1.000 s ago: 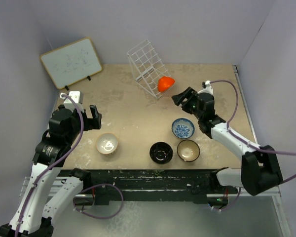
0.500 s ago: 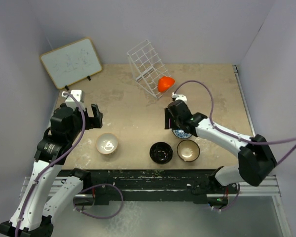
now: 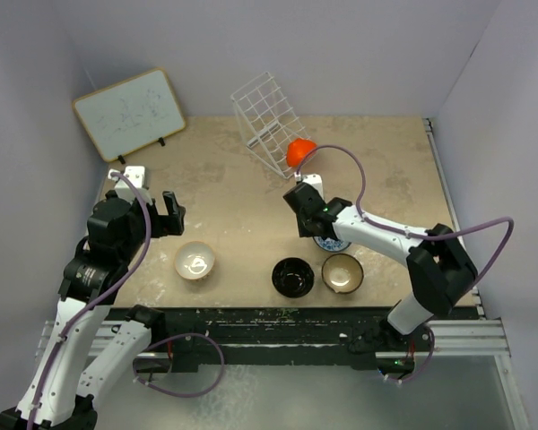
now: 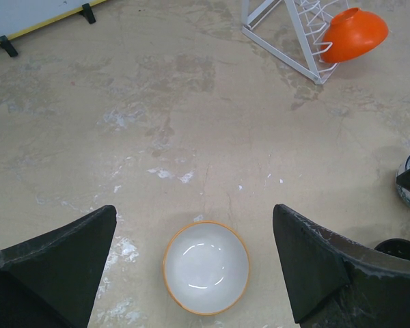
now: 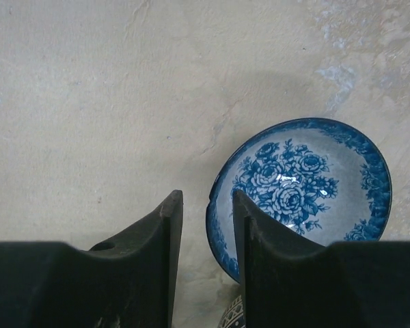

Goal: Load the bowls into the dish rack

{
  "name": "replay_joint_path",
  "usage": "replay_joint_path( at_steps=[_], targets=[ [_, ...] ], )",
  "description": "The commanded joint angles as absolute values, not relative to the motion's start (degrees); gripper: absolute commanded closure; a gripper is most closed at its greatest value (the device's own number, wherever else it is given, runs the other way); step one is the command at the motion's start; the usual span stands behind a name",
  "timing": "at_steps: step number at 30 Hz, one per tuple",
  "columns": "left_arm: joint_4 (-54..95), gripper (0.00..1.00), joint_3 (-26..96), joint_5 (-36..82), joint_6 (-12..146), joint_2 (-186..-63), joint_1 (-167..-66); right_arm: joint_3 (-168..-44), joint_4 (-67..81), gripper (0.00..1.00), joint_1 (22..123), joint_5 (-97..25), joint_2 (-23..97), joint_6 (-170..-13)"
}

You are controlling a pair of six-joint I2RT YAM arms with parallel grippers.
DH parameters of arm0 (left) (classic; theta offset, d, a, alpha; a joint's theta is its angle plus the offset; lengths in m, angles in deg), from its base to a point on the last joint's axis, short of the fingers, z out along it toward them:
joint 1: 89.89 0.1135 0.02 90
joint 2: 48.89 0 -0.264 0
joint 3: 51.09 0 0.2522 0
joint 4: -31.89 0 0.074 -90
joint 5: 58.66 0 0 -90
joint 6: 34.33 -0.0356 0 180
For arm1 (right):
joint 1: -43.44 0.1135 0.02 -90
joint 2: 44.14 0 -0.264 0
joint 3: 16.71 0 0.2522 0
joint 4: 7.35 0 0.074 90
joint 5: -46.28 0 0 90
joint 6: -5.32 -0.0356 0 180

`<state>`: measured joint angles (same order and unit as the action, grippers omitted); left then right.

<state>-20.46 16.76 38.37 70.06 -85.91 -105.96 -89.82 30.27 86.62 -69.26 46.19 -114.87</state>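
The blue-and-white bowl [image 5: 307,184] sits on the table. My right gripper [image 5: 205,201] is narrowly open astride its left rim, one finger [image 5: 249,225] inside the bowl and the other outside, apart from the rim. From above, the right gripper [image 3: 307,222] hides most of that bowl [image 3: 330,244]. The orange-red bowl [image 3: 299,150] rests tilted at the front of the white wire dish rack [image 3: 267,116]. The cream bowl [image 4: 206,266] lies below my open, empty left gripper [image 4: 195,208]. The black bowl [image 3: 293,277] and the brown bowl [image 3: 342,273] stand near the front edge.
A wood-framed whiteboard [image 3: 130,112] leans at the back left. Purple walls close in the table on three sides. The black rail [image 3: 269,322] runs along the near edge. The right arm's cable [image 3: 359,175] loops over the table's centre right.
My right arm has swung left and down from beside the rack to the blue-and-white bowl, and its jaws have narrowed around the rim. The left arm has barely moved.
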Motion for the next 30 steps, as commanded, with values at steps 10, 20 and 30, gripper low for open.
replay_joint_path(
  at_steps=[10,20,30],
  targets=[
    [-19.05,0.01,16.37,39.05,70.32,-85.37,-105.59,-92.05,33.46,0.64,87.55,-73.58,49.08,-114.58],
    [-19.31,0.01,15.8,39.11,70.31,-84.96,-105.61,-92.33,33.6,0.77,87.5,-73.3,51.89,-115.03],
    [-19.86,0.01,15.8,39.47,70.34,-84.1,-105.59,-97.21,34.0,1.0,87.48,-74.79,47.76,-115.61]
  ],
)
